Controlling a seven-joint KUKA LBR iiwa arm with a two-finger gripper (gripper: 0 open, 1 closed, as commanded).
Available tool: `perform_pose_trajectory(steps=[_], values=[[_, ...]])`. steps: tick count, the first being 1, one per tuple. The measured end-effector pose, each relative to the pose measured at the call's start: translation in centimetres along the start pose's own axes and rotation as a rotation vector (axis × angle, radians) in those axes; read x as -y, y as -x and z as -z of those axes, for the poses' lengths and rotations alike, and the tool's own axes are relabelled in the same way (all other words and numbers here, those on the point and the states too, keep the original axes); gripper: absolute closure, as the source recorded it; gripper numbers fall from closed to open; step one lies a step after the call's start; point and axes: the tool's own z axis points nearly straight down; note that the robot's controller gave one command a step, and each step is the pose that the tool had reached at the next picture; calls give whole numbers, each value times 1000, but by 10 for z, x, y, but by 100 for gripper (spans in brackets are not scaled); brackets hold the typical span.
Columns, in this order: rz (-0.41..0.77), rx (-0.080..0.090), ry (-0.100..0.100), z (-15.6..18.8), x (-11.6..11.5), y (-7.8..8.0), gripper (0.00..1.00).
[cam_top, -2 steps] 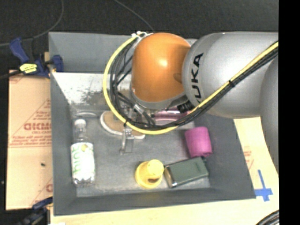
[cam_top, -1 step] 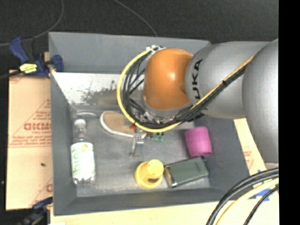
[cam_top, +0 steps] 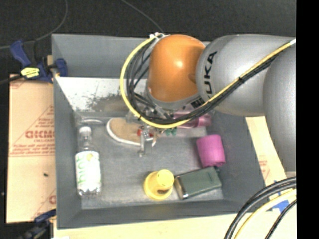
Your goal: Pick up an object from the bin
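While the arm's orange cover (cam_top: 172, 68) hangs over the twelve o'clock side of the bin (cam_top: 63, 148), you've got the gripper (cam_top: 145, 142) down near the middle, right at the three o'clock end of a beige, sole-shaped thing (cam_top: 119, 131) lying at its nine o'clock. Whether it's clenched or released, you can't tell from here. Around it in the camera view: a clear bottle (cam_top: 87, 171) at eight o'clock, a yellow round thing (cam_top: 158, 184) at six, a dark green box (cam_top: 199, 181) just beside that at five, and a pink cylinder (cam_top: 210, 150) at four.
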Motion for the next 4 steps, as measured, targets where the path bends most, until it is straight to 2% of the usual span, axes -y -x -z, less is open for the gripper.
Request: perform_pose_trajectory(steps=[1,2,3,4], values=[[161,-2,0,-28,18,8,0],[252,5,0,-78,38,16,0],[535,12,1,-103,46,18,100],[534,11,2,-103,46,19,100]])
